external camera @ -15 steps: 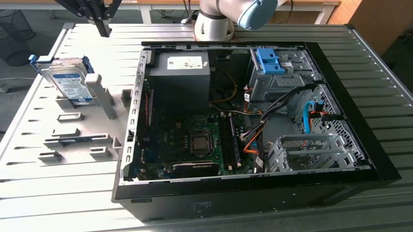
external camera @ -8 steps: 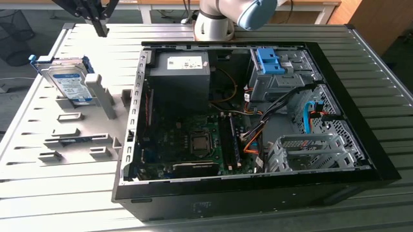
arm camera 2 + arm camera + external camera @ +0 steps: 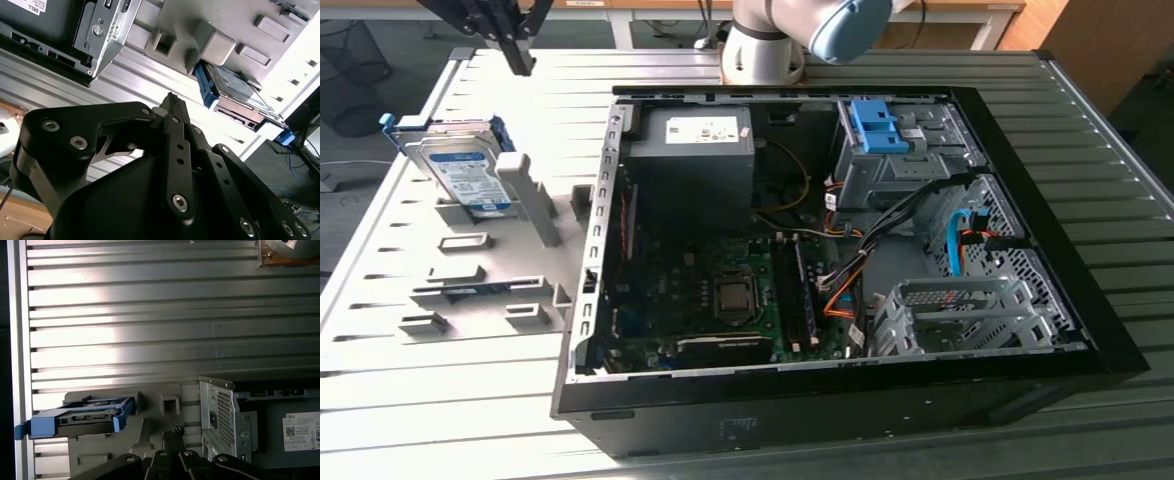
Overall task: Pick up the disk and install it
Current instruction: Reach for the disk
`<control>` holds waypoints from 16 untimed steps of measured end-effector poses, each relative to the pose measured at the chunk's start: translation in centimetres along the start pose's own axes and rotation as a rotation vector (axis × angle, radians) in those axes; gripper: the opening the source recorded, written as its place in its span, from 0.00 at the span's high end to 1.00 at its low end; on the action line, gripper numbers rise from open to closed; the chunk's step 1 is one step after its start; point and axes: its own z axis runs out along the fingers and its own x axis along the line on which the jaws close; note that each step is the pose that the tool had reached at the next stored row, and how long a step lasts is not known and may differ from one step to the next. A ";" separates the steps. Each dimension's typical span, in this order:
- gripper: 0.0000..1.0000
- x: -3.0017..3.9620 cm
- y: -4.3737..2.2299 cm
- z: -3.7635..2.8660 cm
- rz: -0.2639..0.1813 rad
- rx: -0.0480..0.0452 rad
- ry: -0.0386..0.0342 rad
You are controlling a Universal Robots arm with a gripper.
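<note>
Well apart from the open computer case (image 3: pixel 854 410), the gripper (image 3: pixel 520 62) hung over the far corner of the slatted table (image 3: pixel 440 400) at the exterior view's left, close to the table's outer edge. Its jaws were pressed together and pinched nothing; in both wrist views the fingertips met at one point (image 3: pixel 172 100) (image 3: pixel 172 432).

The disk (image 3: pixel 464 172) stood tilted on edge in a slot of a grey fixture plate (image 3: pixel 500 262), between the table's edge and the case wall. Its label faced the exterior camera and its blue rails ran along its sides. It lay nearer the camera than the gripper, and the two did not touch. In the first wrist view the disk (image 3: pixel 80 415) showed edge-on, with bare table slats (image 3: pixel 150 315) stretching wide beyond it. The air above the disk was open.

A grey upright post (image 3: pixel 534 200) rose just beside the disk on the case side, and lower blocks dotted the plate nearer the camera. The case's perforated metal corner (image 3: pixel 220 415) stood near the plate, leaving only a narrow strip between them.

Inside the case, the power-supply box (image 3: pixel 687 160) filled the far corner. A blue bracket (image 3: pixel 877 125) sat in a drive bay at the far end toward the exterior view's right. Cables crossed between it and a metal cage (image 3: pixel 961 315). The arm base (image 3: pixel 767 45) stood behind the case's far wall.
</note>
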 end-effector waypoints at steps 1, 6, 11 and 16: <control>0.89 0.12 0.03 0.00 0.000 0.0000 0.0000; 0.89 0.71 0.15 -0.01 0.000 0.0000 0.0001; 0.89 1.20 0.26 -0.02 0.000 0.0000 0.0000; 0.89 1.30 0.29 -0.02 0.000 0.0000 0.0001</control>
